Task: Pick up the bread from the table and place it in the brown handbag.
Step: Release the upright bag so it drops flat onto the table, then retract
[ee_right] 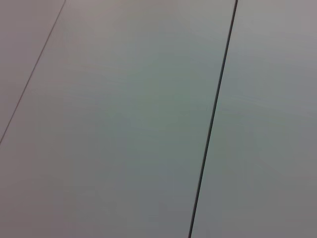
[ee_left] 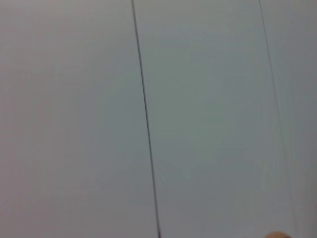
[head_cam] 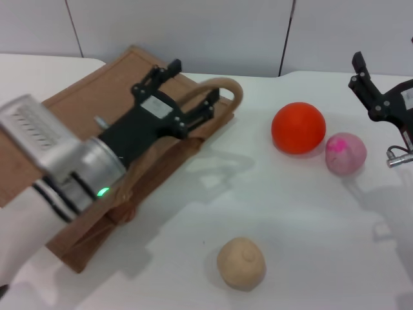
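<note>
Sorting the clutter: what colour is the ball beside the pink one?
Orange ball, clearest in the head view.

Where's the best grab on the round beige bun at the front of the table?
Probably across the widest middle of the round beige bun, coming straight down from above. It is a low rounded lump sitting alone on the table with bare surface on every side, so the fingers can straddle it in any direction. Gripping near the domed top would likely slip off.
</note>
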Available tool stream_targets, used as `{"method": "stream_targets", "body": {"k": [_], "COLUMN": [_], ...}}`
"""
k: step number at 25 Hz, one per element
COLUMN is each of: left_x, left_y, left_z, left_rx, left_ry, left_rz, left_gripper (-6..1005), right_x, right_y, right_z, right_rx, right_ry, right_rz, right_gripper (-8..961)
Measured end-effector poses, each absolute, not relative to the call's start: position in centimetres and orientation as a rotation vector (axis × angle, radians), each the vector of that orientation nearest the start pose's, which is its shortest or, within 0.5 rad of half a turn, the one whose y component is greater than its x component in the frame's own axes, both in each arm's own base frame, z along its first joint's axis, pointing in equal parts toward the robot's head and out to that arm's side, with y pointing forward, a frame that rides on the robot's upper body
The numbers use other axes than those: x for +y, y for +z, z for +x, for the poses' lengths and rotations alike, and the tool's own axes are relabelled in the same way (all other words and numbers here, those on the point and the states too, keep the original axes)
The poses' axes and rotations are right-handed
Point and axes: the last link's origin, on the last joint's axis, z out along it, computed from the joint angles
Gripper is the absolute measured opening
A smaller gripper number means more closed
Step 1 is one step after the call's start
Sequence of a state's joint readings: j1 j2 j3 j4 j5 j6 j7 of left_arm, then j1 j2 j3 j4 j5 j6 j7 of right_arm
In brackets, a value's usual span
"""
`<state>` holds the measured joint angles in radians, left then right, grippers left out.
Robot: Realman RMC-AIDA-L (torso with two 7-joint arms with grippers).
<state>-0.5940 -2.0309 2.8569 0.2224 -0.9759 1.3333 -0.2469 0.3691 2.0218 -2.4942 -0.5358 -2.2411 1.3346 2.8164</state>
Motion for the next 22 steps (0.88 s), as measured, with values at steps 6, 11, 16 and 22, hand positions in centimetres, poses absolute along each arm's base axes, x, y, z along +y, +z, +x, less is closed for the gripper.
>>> {"method": "stream_targets", "body": {"k": [6,11,16,22], "left_x": [31.8,32.2,32.4,31.6], "left_y": [-1.1,1.3,2.2,3.5], "left_z": [-24.2,-26.3,-28.5,-29.7], "left_rx": [-0.225,-0.343,-0.376,-0.294], "left_ry": [-1.293,-1.29,-1.175,-1.098], "left_rz": [-2.019,-1.985,-1.868,-1.587], "left_gripper": [874,874,874,873], "right_x": [31.6,31.7,31.7,31.8], "right_y": [-2.7,-2.7,-2.7,-2.7], "right_z": [24.1,24.0,24.0,24.2], "right_rx": [0.046,0.046,0.044,0.048], "right_ry": [0.803,0.803,0.802,0.796], "right_rz": [-1.627,-1.63,-1.631,-1.627], "right_gripper": [910,910,910,910]}}
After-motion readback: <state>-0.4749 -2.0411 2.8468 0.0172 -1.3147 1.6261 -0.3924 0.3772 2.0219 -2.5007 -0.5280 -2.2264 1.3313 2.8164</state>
